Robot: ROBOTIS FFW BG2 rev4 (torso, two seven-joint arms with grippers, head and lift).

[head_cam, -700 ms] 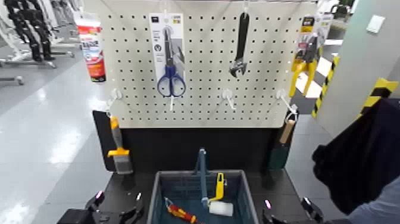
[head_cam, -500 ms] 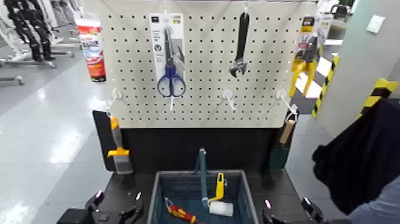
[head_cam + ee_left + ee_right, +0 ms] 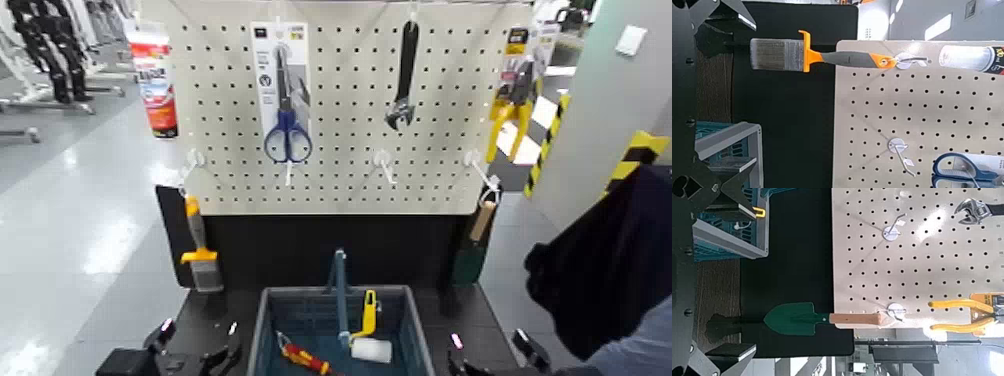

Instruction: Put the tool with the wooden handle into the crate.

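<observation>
Head view: the short tool with the tan wooden handle and dark green blade (image 3: pixel 477 240) is hanging from a hook at the lower right of the white pegboard (image 3: pixel 340 110), well apart from both arms. The grey-blue slotted plastic crate with its blue upright middle handle (image 3: pixel 262 330) is sitting bottom centre on the dark desk (image 3: pixel 210 305); a yellow-handled white mini roller (image 3: pixel 368 330) and a red-handled tool (image 3: pixel 300 356) are lying inside it. The left end effector (image 3: pixel 195 348) is showing at the lower left edge with its fingers spread, gripping nothing. The right end effector (image 3: pixel 495 352) is sitting at the lower right edge, likewise spread and empty.

Left wrist view: the orange-and-grey-handled brush (image 3: pixel 817 56) is hanging on the board; a crate corner (image 3: pixel 727 149) is showing at lower left.

Right wrist view: the wooden-handled tool (image 3: pixel 825 319) is hanging from its peg in the lower middle, untouched.

Progress, judged: nothing is done yet. Reaching, grasping, unhooking and placing in the crate are all remaining; the right arm looks nearer.
</observation>
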